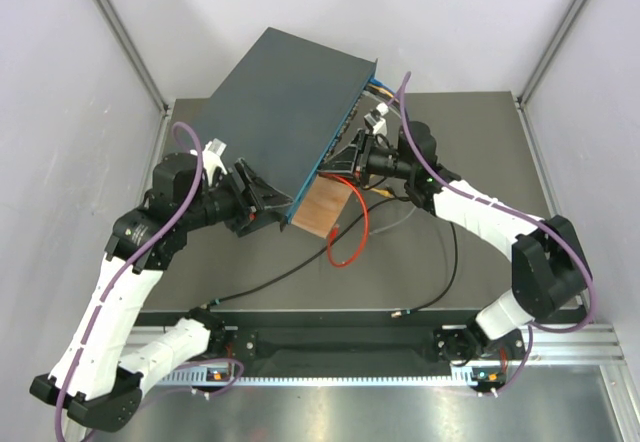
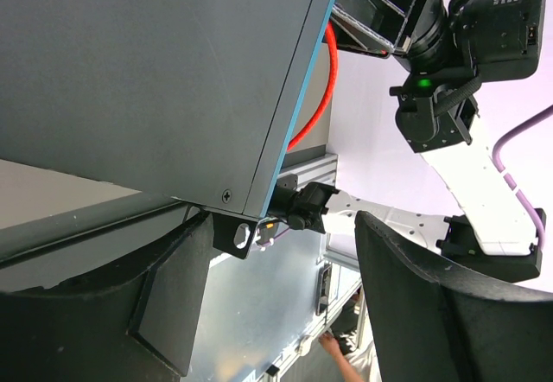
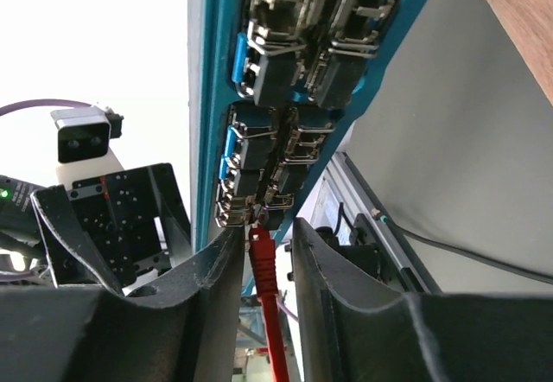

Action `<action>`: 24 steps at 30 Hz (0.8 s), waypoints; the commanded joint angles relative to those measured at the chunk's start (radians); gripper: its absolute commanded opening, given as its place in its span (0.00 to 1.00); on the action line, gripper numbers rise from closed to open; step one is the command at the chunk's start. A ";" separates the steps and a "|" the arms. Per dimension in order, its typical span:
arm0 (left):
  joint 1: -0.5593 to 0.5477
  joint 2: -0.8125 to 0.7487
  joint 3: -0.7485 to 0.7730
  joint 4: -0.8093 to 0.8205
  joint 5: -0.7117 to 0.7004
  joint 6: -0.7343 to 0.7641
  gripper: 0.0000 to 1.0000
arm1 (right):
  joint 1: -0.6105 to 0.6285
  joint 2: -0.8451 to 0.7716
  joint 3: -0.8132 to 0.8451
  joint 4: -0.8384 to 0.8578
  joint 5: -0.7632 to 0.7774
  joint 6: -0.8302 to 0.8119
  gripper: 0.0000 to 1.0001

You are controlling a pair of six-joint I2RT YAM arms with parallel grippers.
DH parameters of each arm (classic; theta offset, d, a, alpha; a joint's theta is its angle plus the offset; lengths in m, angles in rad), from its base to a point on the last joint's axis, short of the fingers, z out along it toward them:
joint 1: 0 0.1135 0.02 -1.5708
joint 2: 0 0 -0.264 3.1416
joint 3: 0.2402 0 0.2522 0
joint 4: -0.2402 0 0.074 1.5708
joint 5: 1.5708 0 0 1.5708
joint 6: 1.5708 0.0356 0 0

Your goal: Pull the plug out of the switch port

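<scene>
The switch (image 1: 280, 102) is a flat dark blue-grey box held tilted above the table. My left gripper (image 1: 268, 202) is mostly open at its near left corner. In the left wrist view that corner (image 2: 246, 213) sits between the wide-set fingers (image 2: 130, 296). The red plug (image 3: 259, 257) sits in a lower port of the socket face (image 3: 276, 157), and its red cable (image 1: 355, 227) loops down to the table. My right gripper (image 3: 265, 231) straddles the plug at the port face (image 1: 345, 160). It is open, with a narrow gap showing on each side of the plug.
A small brown board (image 1: 322, 210) lies under the switch's near end. More plugs (image 1: 377, 90) sit in ports at the far end of the socket face. A black cable (image 1: 300, 280) trails across the table towards the front rail (image 1: 400, 347).
</scene>
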 commanded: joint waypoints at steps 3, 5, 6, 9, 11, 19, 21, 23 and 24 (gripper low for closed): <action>-0.004 0.000 0.010 0.048 0.006 -0.004 0.71 | 0.015 0.003 0.027 0.123 0.011 0.045 0.26; -0.004 -0.003 0.005 0.049 0.006 -0.006 0.71 | 0.014 0.003 0.023 0.137 0.013 0.050 0.22; -0.003 -0.003 0.005 0.051 0.007 -0.008 0.71 | 0.015 0.003 0.019 0.142 0.013 0.058 0.21; -0.004 -0.001 0.002 0.054 0.006 -0.008 0.71 | 0.017 0.003 0.020 0.151 0.013 0.070 0.15; -0.004 -0.003 -0.001 0.053 0.007 -0.008 0.71 | 0.015 0.007 0.023 0.153 0.013 0.073 0.14; -0.004 -0.004 0.003 0.048 0.006 -0.004 0.71 | 0.010 -0.037 0.060 -0.102 0.026 -0.060 0.00; -0.004 -0.006 0.002 0.045 0.003 -0.003 0.71 | 0.010 -0.057 0.082 -0.162 0.037 -0.152 0.00; -0.004 -0.007 -0.003 0.042 0.000 -0.001 0.71 | 0.000 -0.079 0.039 -0.128 0.011 -0.120 0.00; -0.004 -0.010 -0.003 0.043 0.000 -0.003 0.71 | -0.005 -0.083 0.024 -0.110 0.008 -0.108 0.00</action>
